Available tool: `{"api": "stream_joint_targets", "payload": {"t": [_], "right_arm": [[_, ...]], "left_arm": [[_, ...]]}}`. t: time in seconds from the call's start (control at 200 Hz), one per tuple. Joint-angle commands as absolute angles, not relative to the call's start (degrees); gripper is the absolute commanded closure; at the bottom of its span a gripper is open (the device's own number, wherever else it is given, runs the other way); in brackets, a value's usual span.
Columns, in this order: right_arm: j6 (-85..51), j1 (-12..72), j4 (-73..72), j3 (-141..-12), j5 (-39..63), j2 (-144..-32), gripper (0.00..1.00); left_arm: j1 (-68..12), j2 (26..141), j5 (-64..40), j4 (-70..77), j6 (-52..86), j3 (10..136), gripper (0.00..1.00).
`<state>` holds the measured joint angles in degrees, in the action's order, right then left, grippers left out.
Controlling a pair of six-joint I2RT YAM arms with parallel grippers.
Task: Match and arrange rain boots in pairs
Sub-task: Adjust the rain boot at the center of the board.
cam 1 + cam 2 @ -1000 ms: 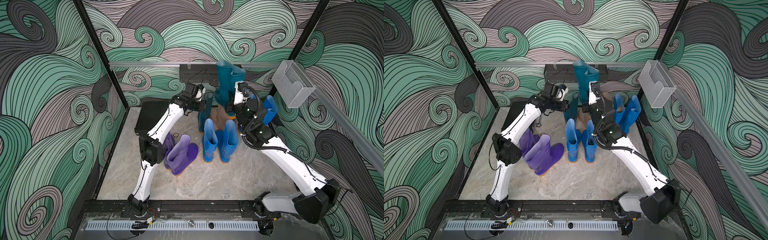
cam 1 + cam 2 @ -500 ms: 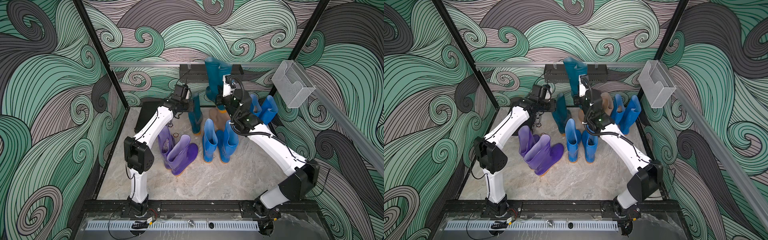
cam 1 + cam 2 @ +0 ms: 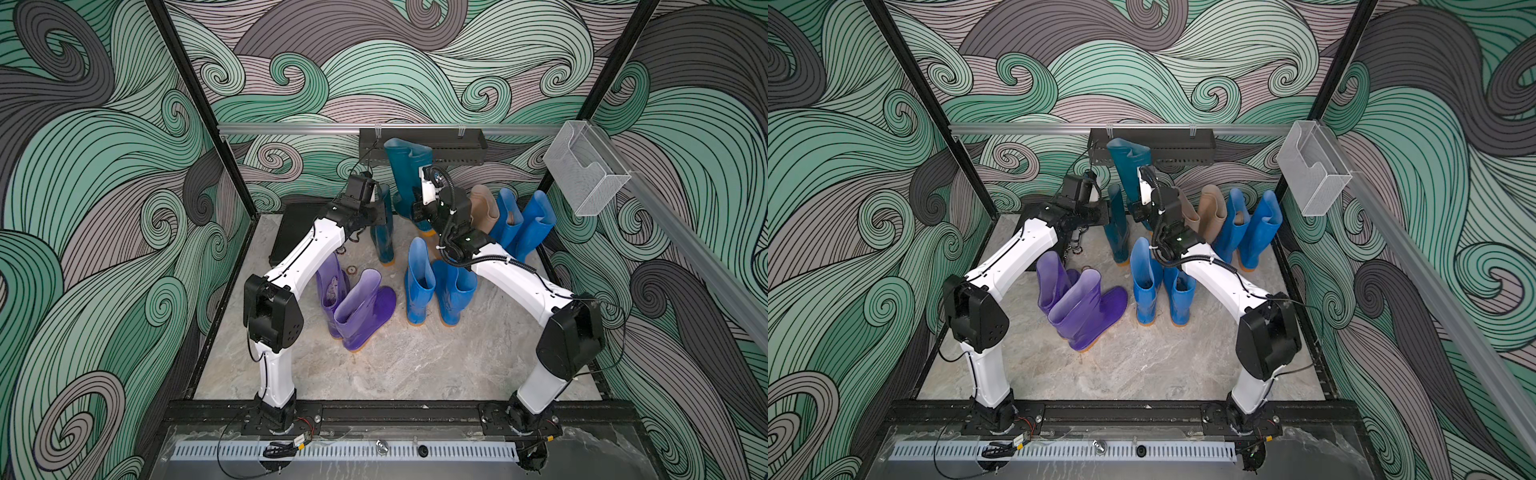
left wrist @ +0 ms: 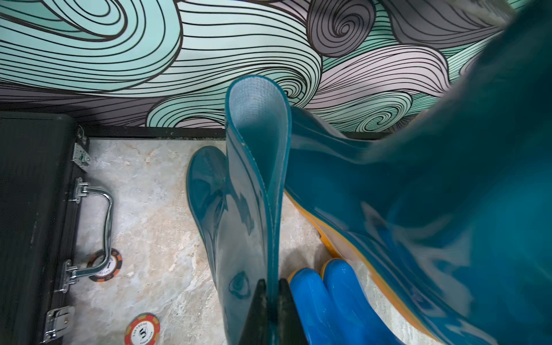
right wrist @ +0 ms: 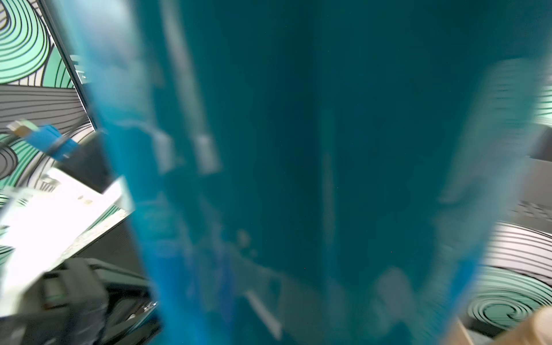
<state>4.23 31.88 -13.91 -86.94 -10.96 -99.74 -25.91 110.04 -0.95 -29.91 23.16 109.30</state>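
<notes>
Robot's left arm (image 3: 307, 253) and right arm (image 3: 519, 278) stretch to the back wall (image 3: 374, 83).
Its left fingers (image 4: 255, 313) pinch the standing teal boot's (image 4: 245, 224) rim; right fingers, hidden, clamp the raised teal boot (image 3: 405, 174); open surface (image 3: 415, 374) in front.

1. The walls (image 3: 374, 62) on three sides carry a print of green, grey and pale mauve swirls lined in black.
2. The tabletop (image 3: 415, 365) is pale and marble-like, evenly lit.
3. Black posts (image 3: 199, 104) stand at the back corners.
4. A silver rail (image 3: 291, 129) runs along the back wall and bears a black rack (image 3: 457, 145).
5. A see-through basket (image 3: 582, 174) hangs on the right side rail (image 3: 706, 266).
</notes>
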Motion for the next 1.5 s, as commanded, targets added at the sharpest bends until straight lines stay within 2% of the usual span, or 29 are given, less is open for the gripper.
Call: {"api": "stream_joint_targets", "payload": {"t": [0.0, 0.105, 0.335, 0.525, 0.8, 0.815, 0.855, 0.88, 0.985, 1.246, 1.496], "right_arm": [[6.28, 31.79, -28.33, -87.27, -10.83, -100.79, 1.0], [6.45, 32.21, -30.13, -87.59, -15.14, -103.27, 1.0], [4.84, 32.73, -44.85, -81.53, -17.6, -107.64, 1.0], [6.16, 34.32, -52.09, -80.39, -23.62, -112.72, 1.0], [4.53, 35.36, -54.63, -82.86, -28.48, -118.02, 1.0], [4.4, 35.43, -54.22, -82.98, -29.27, -118.03, 0.95], [3.01, 35.34, -53.43, -82.54, -30.66, -117.87, 0.71], [2.2, 35.22, -53.56, -81.88, -30.77, -117.73, 0.61], [-1.32, 34.76, -52.73, -79.42, -31.76, -116.82, 0.32], [-8.65, 32.21, -43.72, -79.02, -27.95, -112.16, 0.2], [-9.52, 31.2, -38.49, -80.77, -22.12, -108.65, 0.17]], "left_arm": [[-25.67, 108.99, -2.29, -24.82, 24.58, 110.35, 1.0], [-25.75, 108.44, 0.28, -24.79, 25.52, 109.96, 1.0], [-26.03, 108.36, 0.44, -23.56, 26.7, 109.6, 1.0], [-26.41, 107.91, 1.93, -23.25, 26.46, 108.81, 1.0], [-26.54, 109.0, 0.87, -24.33, 26.3, 109.72, 1.0], [-26.54, 109.11, 0.68, -24.53, 26.28, 109.9, 1.0], [-26.54, 109.59, 0.16, -24.92, 26.28, 110.48, 1.0], [-26.54, 109.77, -0.14, -25.01, 26.35, 110.67, 1.0], [-26.63, 110.76, -1.95, -25.28, 26.38, 111.63, 1.0], [-26.8, 112.48, -4.45, -26.47, 26.23, 113.53, 1.0], [-27.14, 115.49, -12.87, -24.31, 24.34, 116.24, 1.0]]}}
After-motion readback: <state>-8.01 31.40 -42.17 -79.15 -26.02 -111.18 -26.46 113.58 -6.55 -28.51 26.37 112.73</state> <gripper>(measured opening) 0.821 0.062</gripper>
